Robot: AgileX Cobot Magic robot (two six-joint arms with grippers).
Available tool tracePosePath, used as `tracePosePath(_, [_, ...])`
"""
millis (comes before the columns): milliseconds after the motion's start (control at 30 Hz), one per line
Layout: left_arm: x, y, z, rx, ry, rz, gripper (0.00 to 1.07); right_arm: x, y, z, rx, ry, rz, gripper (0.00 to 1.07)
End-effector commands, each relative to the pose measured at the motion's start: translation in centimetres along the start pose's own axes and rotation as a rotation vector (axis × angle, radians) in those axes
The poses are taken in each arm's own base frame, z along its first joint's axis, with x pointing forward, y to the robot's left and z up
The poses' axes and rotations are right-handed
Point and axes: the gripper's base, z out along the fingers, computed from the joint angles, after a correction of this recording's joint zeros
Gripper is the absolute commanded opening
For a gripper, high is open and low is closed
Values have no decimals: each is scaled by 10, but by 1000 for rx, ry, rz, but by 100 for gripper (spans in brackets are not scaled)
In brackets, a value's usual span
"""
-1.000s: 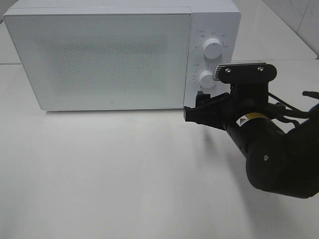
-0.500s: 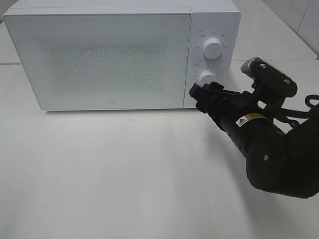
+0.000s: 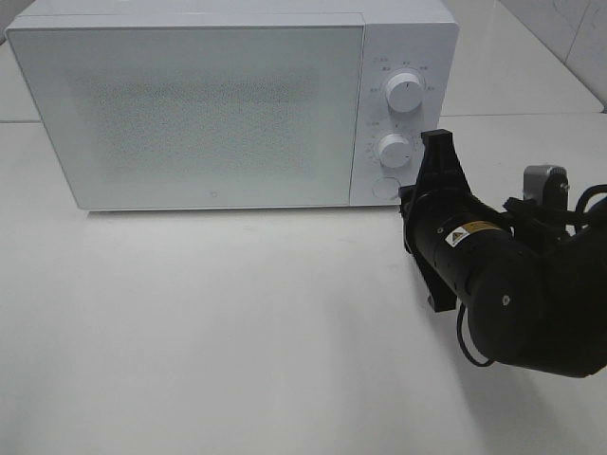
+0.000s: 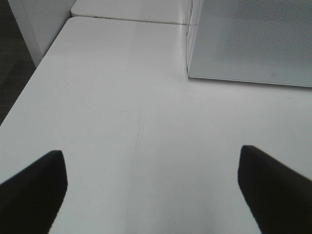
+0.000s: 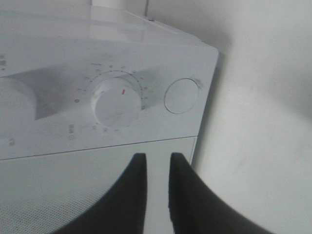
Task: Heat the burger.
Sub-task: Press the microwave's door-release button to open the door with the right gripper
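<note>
The burger is out of view. The white microwave (image 3: pixel 190 104) stands at the back of the table with its door closed. My right gripper (image 5: pixel 158 158) is shut, its dark fingers nearly touching with nothing between them. It hovers just off the control panel, in front of the lower knob (image 5: pixel 118 104) and the round button (image 5: pixel 181 95). In the exterior view the right arm (image 3: pixel 493 284) reaches in from the right, its wrist rolled on its side beside the lower knob (image 3: pixel 393 149). My left gripper (image 4: pixel 148 153) is open and empty over bare table, left of the microwave (image 4: pixel 253 44).
An upper knob (image 3: pixel 405 94) sits above the lower one on the panel. The white table (image 3: pixel 209 322) stretches in front of the microwave. A second table edge (image 4: pixel 126 12) and a dark floor strip lie beyond the left side.
The right gripper has closed its fingers, rolled about its wrist and drawn back a little from the lower knob. The left gripper has not moved.
</note>
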Motion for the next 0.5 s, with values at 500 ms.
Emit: tracePosePath(500, [2, 0, -2, 7, -17, 1, 87, 8, -3, 8, 38, 15, 54, 0])
